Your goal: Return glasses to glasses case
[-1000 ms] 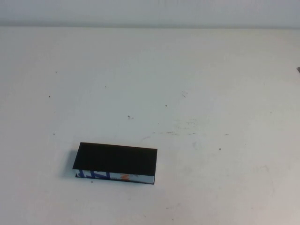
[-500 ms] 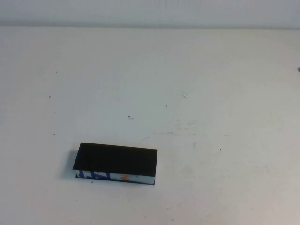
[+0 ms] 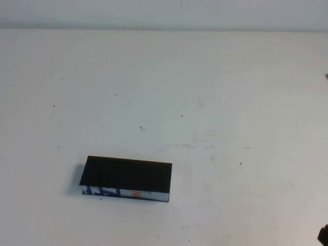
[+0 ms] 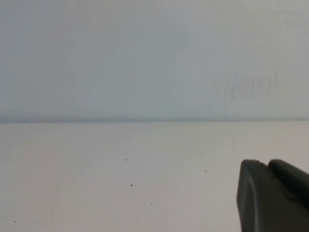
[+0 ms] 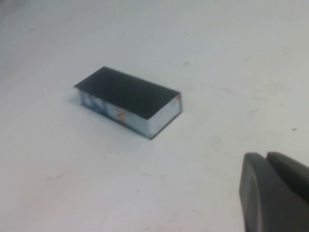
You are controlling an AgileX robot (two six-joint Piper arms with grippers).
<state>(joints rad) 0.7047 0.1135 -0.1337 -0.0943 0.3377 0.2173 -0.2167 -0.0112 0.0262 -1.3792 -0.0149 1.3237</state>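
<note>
The glasses case (image 3: 125, 178) lies on the white table, left of centre and near the front. It is a flat black box with a blue, white and orange patterned front side, and its black top lies flat. The right wrist view shows the case (image 5: 128, 100) at a distance, with my right gripper (image 5: 265, 157) well short of it, shut and holding nothing. My left gripper (image 4: 268, 164) is shut too, over bare table facing the back wall, with no case in its view. The glasses are out of view.
The white table top (image 3: 230, 102) carries small dark specks and faint scuff marks. A pale wall (image 4: 145, 58) rises behind the table's far edge. A dark bit of my right arm (image 3: 324, 236) shows at the table's front right corner.
A dark bit of my right arm has come into the high view at the front right corner. The case has not moved.
</note>
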